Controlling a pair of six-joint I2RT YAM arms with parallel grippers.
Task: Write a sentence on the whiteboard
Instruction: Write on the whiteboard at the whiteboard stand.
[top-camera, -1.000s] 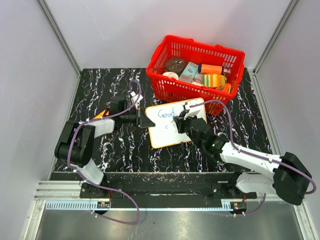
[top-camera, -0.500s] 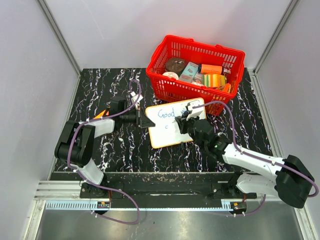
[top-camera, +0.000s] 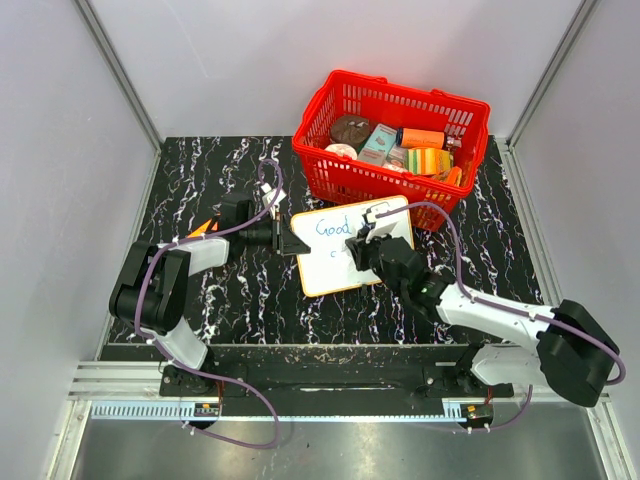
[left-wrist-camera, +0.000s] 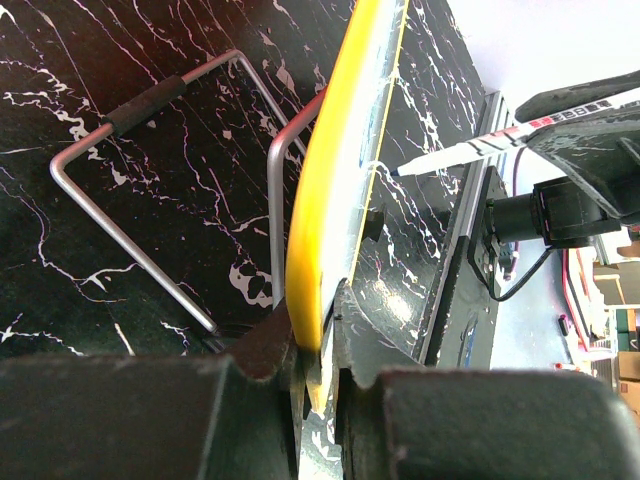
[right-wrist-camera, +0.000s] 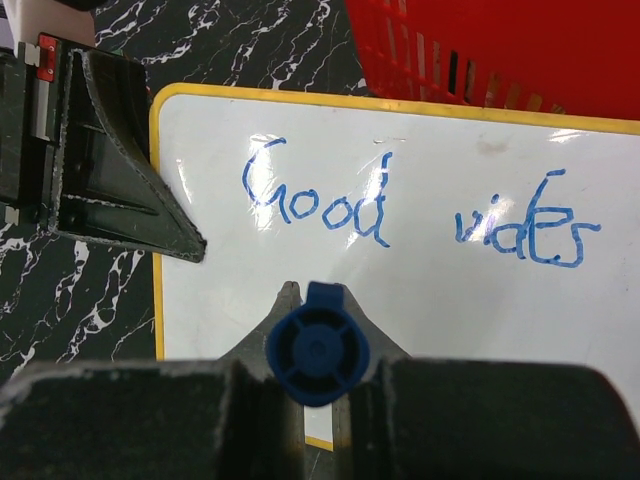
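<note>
Sliding back toward 9 o'clock over whiteboard (top-camera: 325, 268), right claw (top-camera: 362, 241) is pinching marker (right-wrist-camera: 317, 355); left claw (left-wrist-camera: 314, 342) is pinching whiteboard's 9 o'clock edge; sentence (right-wrist-camera: 318, 198) starting "Good".

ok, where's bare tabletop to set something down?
Free: far-left tabletop beside the red basket; near strip below the whiteboard. Crowded: centre, where left end effector and marker-holding right end effector meet at the whiteboard.
</note>
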